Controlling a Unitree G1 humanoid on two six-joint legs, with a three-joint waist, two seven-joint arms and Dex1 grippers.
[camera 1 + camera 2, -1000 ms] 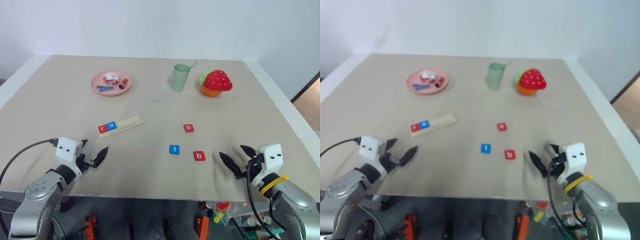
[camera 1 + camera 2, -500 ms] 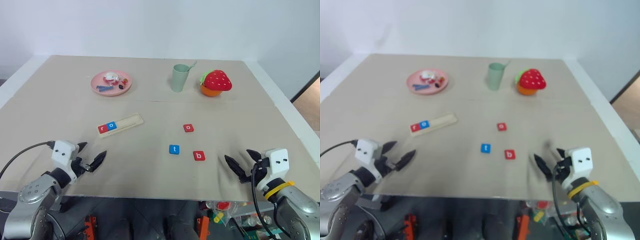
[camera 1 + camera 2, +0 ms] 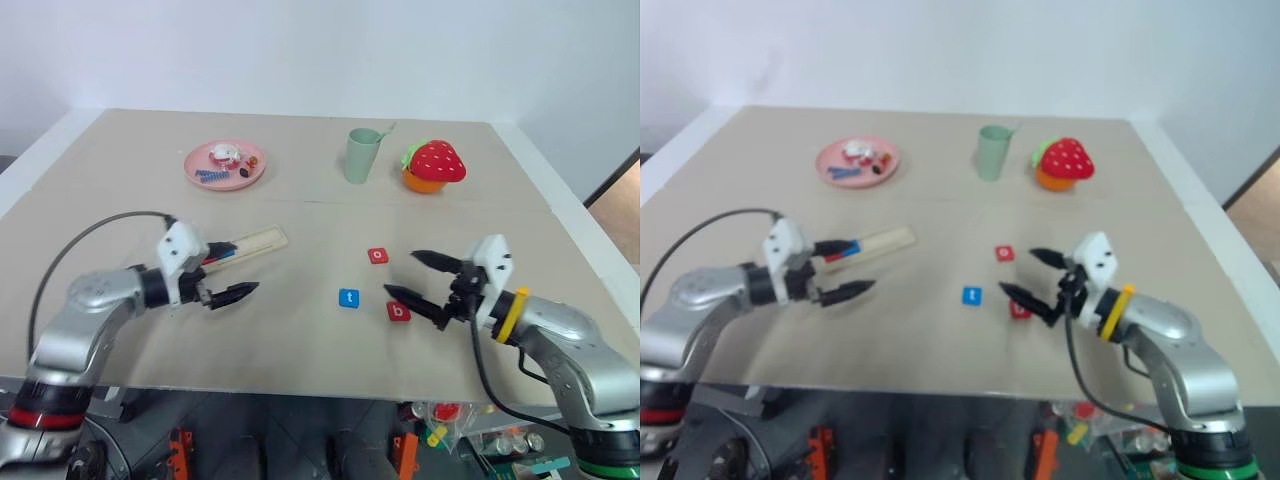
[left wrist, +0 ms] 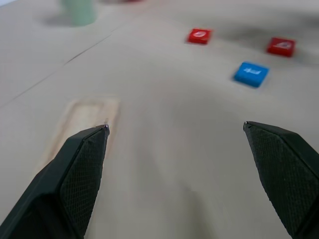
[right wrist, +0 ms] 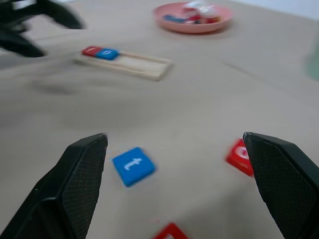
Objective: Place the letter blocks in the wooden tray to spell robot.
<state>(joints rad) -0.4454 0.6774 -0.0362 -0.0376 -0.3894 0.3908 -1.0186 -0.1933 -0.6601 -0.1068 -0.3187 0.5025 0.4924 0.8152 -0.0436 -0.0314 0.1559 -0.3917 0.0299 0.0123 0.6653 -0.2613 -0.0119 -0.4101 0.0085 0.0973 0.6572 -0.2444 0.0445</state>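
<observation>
Arms: We saw both arms had come up from the near edge of the table [image 3: 90, 180] and swung inward toward its middle, where a second before they hung low by the near corners.
Left gripper: The left gripper [image 3: 232, 270] had reached in over the near end of the wooden tray [image 3: 257, 241], its two black fingers apart and nothing between them.
Right gripper: The right gripper [image 3: 417, 279] had moved in from the right edge to hang just above the red b block [image 3: 398, 312], fingers spread wide and empty.
Tray: The tray lay left of the table's middle, slanted, with the red r block [image 5: 91, 50] and the blue o block [image 5: 107, 54] already seated at its left end; three places stood bare.
Loose blocks: The red o block [image 3: 377, 256], the blue t block [image 3: 348, 298] and the b block rested flat on the table right of the middle, near one another but apart, none shifted from where they lay a second earlier.
Meaning: We judged two letters of five done, and the right arm lined up to take the b next, the letter the word called for.
Unchanged: The pink plate [image 3: 225, 166], green cup [image 3: 361, 156] and strawberry toy [image 3: 434, 164] kept their spots along the far edge.
</observation>
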